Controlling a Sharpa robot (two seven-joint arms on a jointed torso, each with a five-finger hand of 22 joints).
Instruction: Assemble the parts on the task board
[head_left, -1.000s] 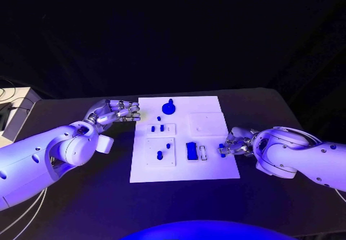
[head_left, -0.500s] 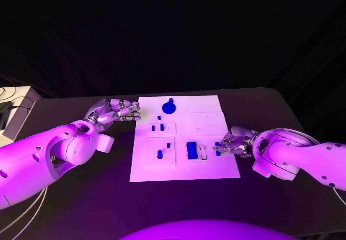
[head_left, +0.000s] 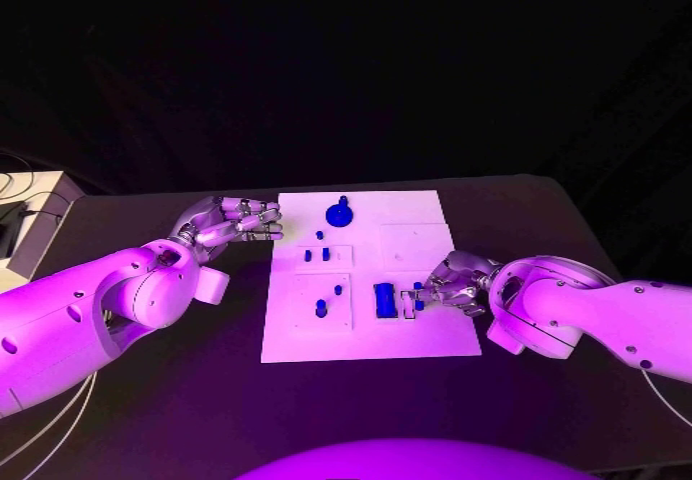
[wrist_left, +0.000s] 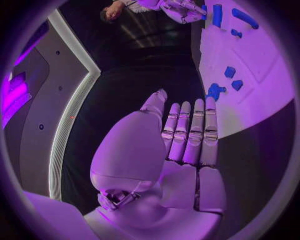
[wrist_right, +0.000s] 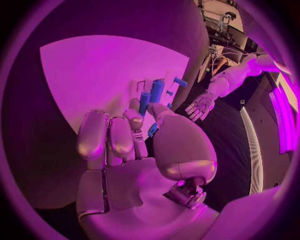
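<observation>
Right robot hand (head_left: 450, 284) pinches a small blue peg (head_left: 420, 291) over the white flat task board (head_left: 418, 215).
Left robot hand (head_left: 231, 224), at the board's ten o'clock on the black desk (head_left: 548, 395), has fingers extended, holding nothing.

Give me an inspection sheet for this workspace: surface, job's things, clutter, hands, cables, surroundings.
Surface: black table, matte.
Job's things: white rectangular task board at the middle; small blue plastic parts on it.
Clutter: nothing seen.
Hands: left hand off the board's left edge, fingers extended, holding nothing; right hand over the board's right side, pinching a small blue part.
Cables: thin cables at the far left.
Surroundings: dark; pale box at left.
</observation>
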